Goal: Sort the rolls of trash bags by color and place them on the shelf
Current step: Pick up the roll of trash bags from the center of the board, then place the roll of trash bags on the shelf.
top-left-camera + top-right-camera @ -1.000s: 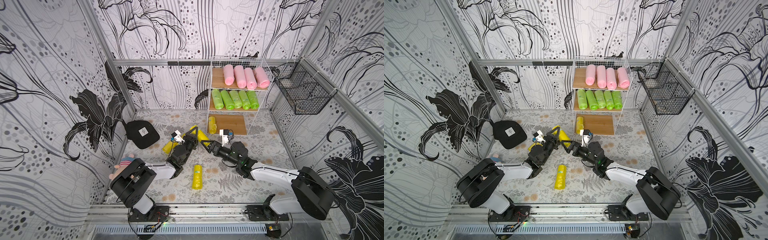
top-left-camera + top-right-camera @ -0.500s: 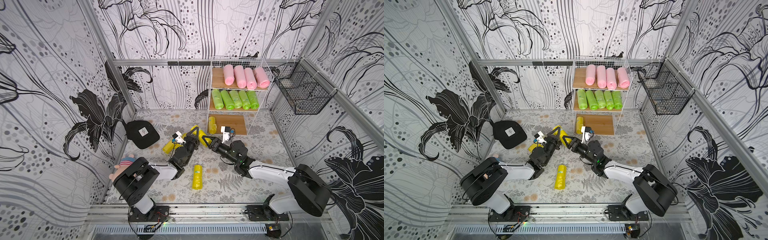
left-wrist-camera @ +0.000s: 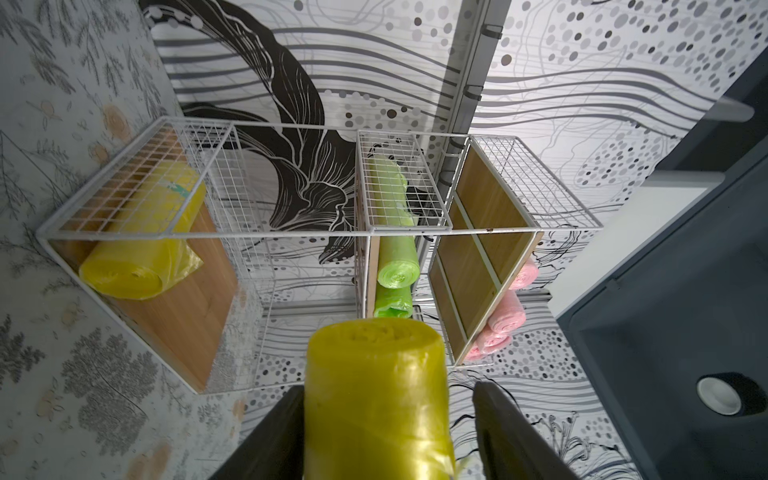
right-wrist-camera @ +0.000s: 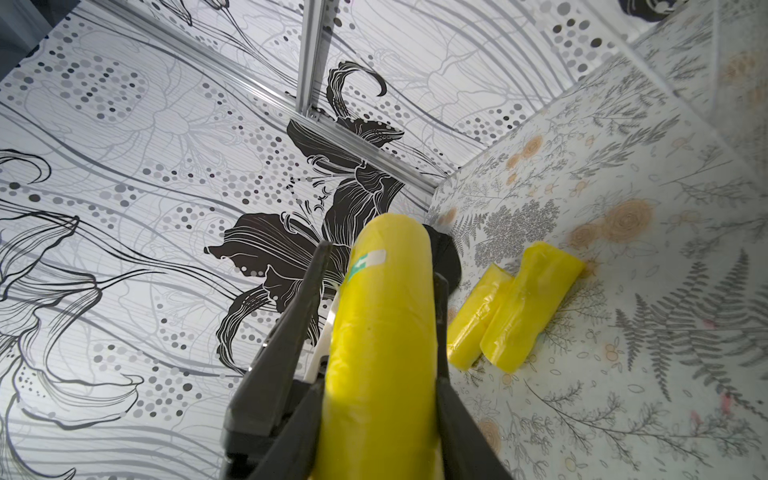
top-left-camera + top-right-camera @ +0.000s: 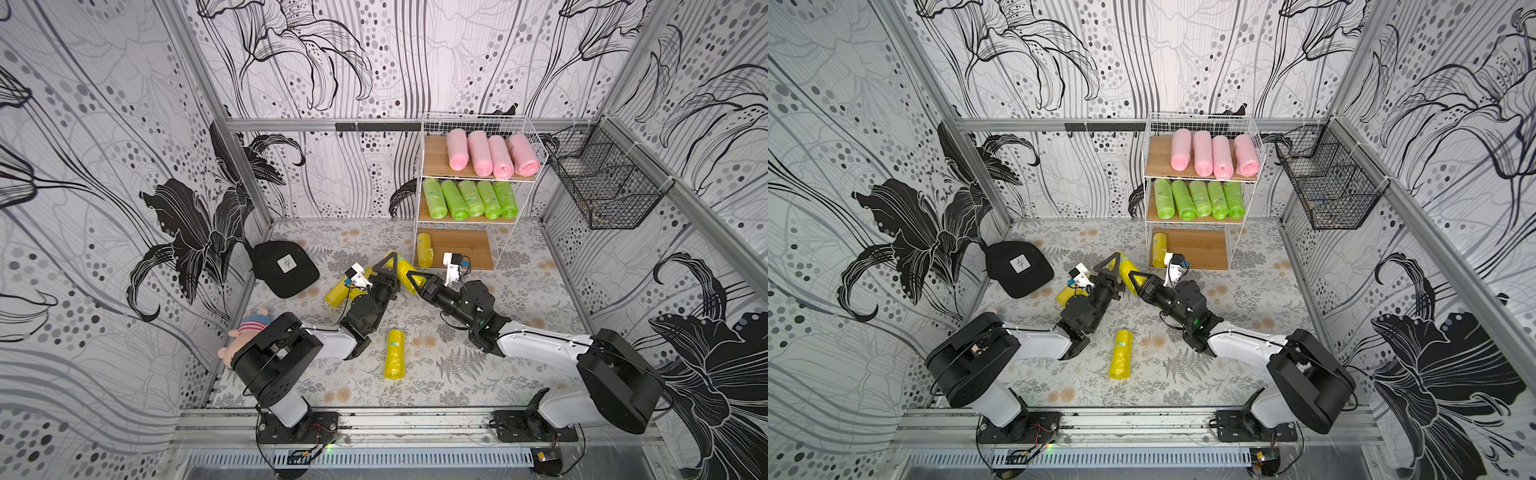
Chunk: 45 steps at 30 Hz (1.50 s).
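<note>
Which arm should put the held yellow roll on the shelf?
Right. The right tool is shut on the yellow roll in front of the shelf; the left tool stands open around it.

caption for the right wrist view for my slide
Right gripper clamps a yellow roll; two more yellow rolls lie on the floral floor beyond.
</note>
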### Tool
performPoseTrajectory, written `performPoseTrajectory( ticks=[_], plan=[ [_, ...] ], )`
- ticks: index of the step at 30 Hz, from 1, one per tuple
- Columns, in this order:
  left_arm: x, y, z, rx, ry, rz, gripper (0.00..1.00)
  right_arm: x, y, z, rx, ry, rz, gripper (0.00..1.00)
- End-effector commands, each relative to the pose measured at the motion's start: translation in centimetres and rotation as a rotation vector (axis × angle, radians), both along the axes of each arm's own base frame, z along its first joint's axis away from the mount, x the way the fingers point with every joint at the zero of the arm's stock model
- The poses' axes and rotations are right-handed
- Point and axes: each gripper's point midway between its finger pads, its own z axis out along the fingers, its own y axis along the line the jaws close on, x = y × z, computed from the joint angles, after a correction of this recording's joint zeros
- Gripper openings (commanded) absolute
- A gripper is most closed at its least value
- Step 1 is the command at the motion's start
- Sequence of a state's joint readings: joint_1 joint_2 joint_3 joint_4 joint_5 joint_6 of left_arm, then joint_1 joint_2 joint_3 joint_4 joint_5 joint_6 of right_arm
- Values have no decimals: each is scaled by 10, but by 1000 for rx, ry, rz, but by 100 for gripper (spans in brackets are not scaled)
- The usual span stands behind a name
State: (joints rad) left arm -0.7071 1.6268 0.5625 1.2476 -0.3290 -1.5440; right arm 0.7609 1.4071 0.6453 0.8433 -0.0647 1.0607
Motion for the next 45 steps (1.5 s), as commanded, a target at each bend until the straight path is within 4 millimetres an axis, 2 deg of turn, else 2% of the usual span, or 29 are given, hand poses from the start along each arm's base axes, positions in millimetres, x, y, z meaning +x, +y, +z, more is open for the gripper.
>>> performPoseTrajectory(
  ticks=[1, 4, 11, 14, 16, 23, 31, 39, 45],
  plan=[
    [-3, -2, 1, 76, 18, -9, 73, 5, -20, 15, -26, -48, -73, 32],
    [-5, 5, -5, 171, 50, 9, 75, 16, -50, 3, -92, -22, -148, 32],
    [-5, 16, -16, 383, 107, -16, 76, 43, -141, -35, -320, 16, -384, 31],
    [-5, 16, -18, 460, 110, -37, 76, 58, -167, -47, -379, 25, -459, 31],
    [-5, 15, -16, 515, 106, -44, 76, 72, -173, -52, -395, 23, -487, 31],
    [-11, 19, -5, 636, 86, -54, 76, 136, -150, -69, -367, -53, -503, 32],
    [-18, 28, 1, 667, 76, -46, 76, 194, -129, -118, -368, -5, -506, 31],
    [-21, 35, 5, 667, 64, -31, 76, 228, -119, -144, -375, 38, -523, 31],
    [-23, 38, 6, 661, 63, -29, 76, 237, -116, -164, -370, 92, -526, 33]
  ],
)
